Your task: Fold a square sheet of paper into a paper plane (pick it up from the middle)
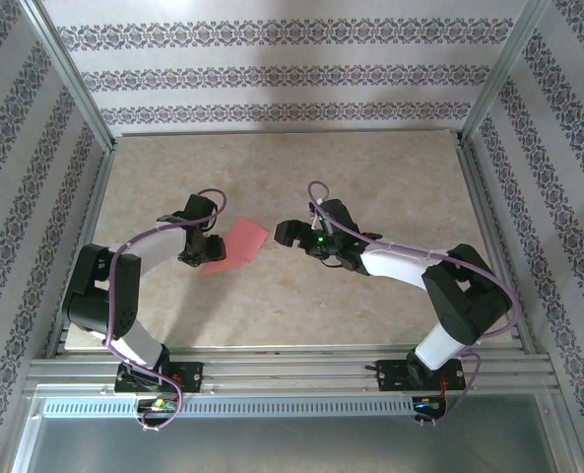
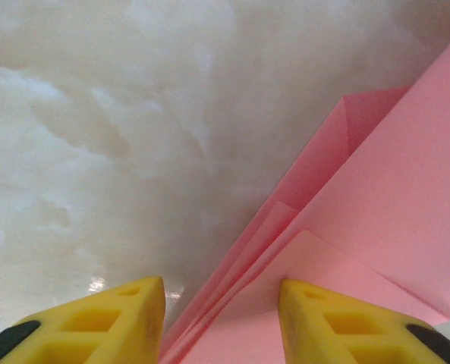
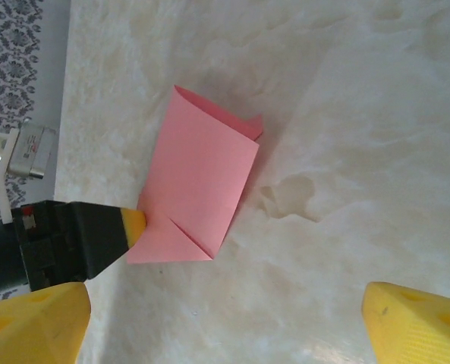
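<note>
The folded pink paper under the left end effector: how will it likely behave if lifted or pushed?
The folded pink paper looks thin and light, so a push would likely slide it across the glossy tabletop. Stacked creased layers at the left end effector probably stiffen that end; the wider flap may sag when lifted.
</note>
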`<action>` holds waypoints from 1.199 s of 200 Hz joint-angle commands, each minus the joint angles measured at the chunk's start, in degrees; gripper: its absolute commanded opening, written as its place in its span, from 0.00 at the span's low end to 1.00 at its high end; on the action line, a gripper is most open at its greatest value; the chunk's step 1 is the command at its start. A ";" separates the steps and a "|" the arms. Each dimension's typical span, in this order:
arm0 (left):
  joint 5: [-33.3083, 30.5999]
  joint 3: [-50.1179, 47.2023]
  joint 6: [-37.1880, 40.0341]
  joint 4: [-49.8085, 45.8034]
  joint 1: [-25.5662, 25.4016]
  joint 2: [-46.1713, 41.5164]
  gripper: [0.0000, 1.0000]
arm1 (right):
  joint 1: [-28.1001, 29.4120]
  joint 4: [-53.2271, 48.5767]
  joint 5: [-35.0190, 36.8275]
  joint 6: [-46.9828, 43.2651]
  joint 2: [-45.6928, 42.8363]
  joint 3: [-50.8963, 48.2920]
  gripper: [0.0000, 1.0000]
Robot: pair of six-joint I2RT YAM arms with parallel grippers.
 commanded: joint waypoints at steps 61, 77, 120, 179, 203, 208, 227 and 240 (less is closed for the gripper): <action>7.24 1.28 -2.12 0.60 2.71 4.66 0.29 | 3.50 -4.24 -2.64 6.59 7.58 7.52 0.88; 9.43 1.36 -1.73 0.77 2.67 5.08 0.28 | 3.50 -4.79 -2.33 6.63 7.71 7.53 0.88; 12.37 2.22 -2.61 1.06 -0.68 5.87 0.26 | 3.09 -4.53 -0.87 8.03 6.72 6.10 0.87; 6.69 8.10 -6.42 -2.45 -10.64 9.16 0.23 | 0.42 -0.63 1.80 11.42 2.30 -0.57 0.80; 6.14 10.33 -8.14 -3.16 -13.76 9.95 0.22 | -0.09 -0.32 2.21 12.17 1.21 -2.31 0.75; 6.14 10.68 -8.49 -3.18 -14.24 10.04 0.22 | -0.14 -0.22 2.13 12.24 1.21 -2.45 0.74; 5.34 11.22 -9.39 -3.59 -15.05 9.71 0.19 | -0.64 0.21 1.04 11.61 1.66 -2.49 0.65; 3.97 11.00 -9.68 -3.96 -15.04 9.25 0.19 | -1.22 -0.30 -1.23 10.39 2.85 -1.20 0.59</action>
